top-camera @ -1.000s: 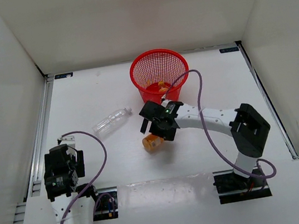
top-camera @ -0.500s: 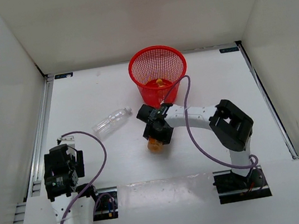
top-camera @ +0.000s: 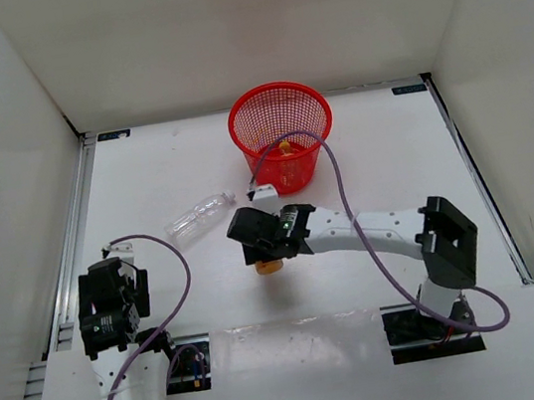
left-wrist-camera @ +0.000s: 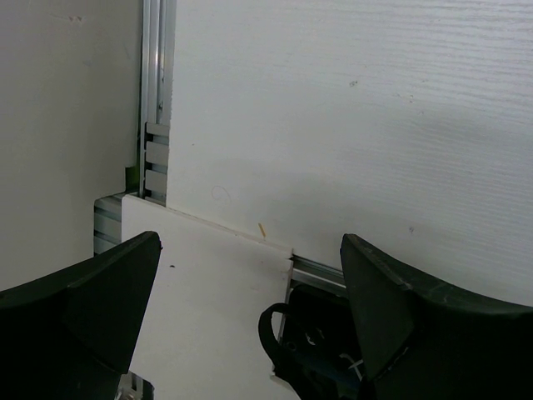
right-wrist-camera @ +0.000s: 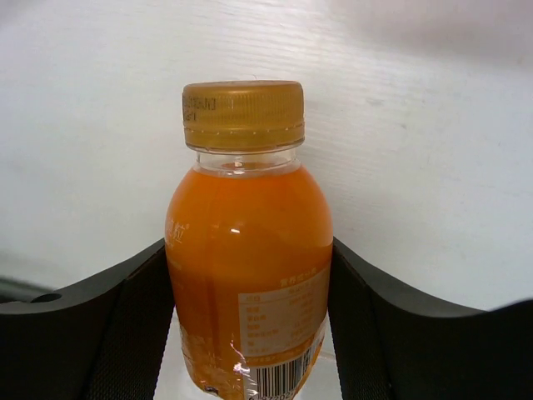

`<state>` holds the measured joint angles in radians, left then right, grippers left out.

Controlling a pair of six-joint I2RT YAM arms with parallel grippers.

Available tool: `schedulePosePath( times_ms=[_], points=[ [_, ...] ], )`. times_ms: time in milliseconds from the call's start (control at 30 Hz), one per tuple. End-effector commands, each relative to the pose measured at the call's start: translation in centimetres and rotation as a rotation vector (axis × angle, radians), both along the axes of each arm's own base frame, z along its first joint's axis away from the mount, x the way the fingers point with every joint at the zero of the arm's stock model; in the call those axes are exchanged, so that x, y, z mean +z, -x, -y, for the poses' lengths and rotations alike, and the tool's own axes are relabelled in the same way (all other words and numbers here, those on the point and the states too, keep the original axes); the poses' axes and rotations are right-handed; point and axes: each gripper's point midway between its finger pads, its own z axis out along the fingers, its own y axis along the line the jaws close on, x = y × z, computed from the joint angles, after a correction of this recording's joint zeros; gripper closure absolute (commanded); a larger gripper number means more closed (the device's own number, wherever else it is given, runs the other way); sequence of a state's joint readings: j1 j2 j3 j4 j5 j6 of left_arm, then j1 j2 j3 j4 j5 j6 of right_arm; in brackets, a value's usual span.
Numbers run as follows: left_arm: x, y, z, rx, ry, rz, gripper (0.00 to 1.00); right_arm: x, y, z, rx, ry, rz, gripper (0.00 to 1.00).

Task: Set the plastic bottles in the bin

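Observation:
The stubby orange bottle (right-wrist-camera: 246,267) with its gold cap sits between my right gripper's (right-wrist-camera: 248,333) black fingers (right-wrist-camera: 108,333), which press on both of its sides. From above, that gripper (top-camera: 268,244) is left of the table's middle, and the orange bottle (top-camera: 270,265) sticks out of its near end. The longer clear bottle (top-camera: 199,215) lies on its side to the gripper's upper left. The red mesh bin (top-camera: 245,123) stands at the back centre, with a small orange-capped bottle (top-camera: 285,147) inside. My left gripper (left-wrist-camera: 250,317) is open over the near-left corner, holding nothing.
White walls close in the table on three sides. An aluminium rail (top-camera: 78,228) runs along the left edge. The right arm's purple cable (top-camera: 340,184) loops over the bin's near side. The left arm (top-camera: 103,310) rests by its base.
My right gripper has closed on the orange bottle and carried it slightly left and nearer. The right arm's elbow has swung out to the right. The left arm has not moved.

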<state>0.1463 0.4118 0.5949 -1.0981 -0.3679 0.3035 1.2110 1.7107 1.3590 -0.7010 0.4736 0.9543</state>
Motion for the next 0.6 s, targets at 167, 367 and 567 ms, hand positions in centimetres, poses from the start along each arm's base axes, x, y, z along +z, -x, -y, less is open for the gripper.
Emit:
schedulePosePath(
  times_ms=[167,367,567],
  points=[
    [0.8,-1.1,-0.8,-0.076,-0.086,-0.006,0.0,19.8,-1.7,-5.6,0.494,-0.175,0.557,0.77],
    [1.7,-2.9,-1.1,-0.215,-0.156,-0.066,0.0,27.8,-14.3,-1.8,0.25,-0.103,0.715,0.76],
    [5.0,-8.0,-1.0,-0.37,-0.164,-0.154,0.0,22.0,-26.3,3.9,0.019,-0.1,0.545,0.56]
  ],
)
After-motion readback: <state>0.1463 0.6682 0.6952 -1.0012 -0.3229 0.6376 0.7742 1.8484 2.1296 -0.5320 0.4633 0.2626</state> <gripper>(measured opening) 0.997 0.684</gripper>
